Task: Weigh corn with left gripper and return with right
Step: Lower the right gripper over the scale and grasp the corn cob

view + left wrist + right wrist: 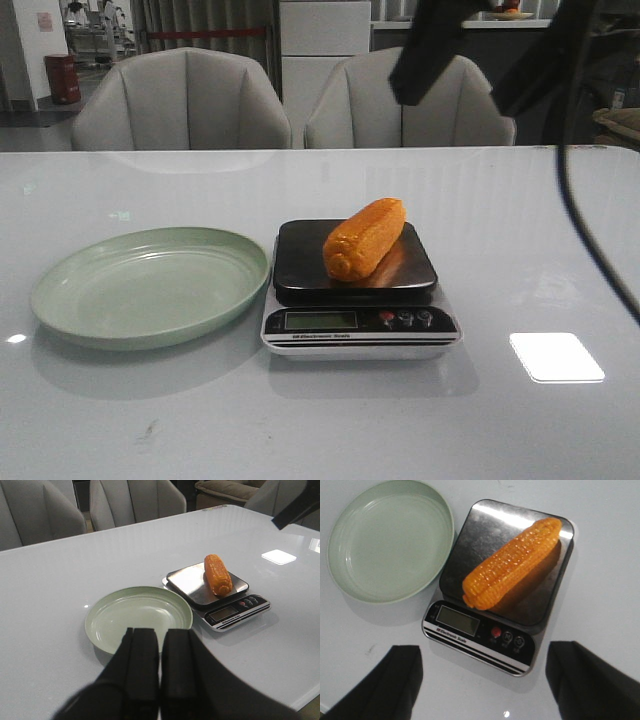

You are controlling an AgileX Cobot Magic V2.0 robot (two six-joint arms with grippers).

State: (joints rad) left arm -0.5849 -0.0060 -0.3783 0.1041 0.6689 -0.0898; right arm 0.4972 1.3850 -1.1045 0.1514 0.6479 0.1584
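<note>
The corn (365, 238) is an orange-yellow cob lying slantwise on the dark pan of the electronic scale (355, 262). It also shows in the left wrist view (217, 574) and the right wrist view (512, 563). The green plate (150, 285) lies empty on the table left of the scale. My left gripper (160, 636) is shut and empty, held back over the near side of the plate (138, 616). My right gripper (483, 656) is wide open and empty, high above the scale's (485, 630) front edge. In the front view only part of the right arm (430, 50) shows at the top.
The white glossy table (520, 430) carries only the plate and the scale. Two grey chairs (180, 100) stand behind its far edge. A black cable (585, 215) hangs down at the right. A bright light patch (556, 357) reflects on the table at the right.
</note>
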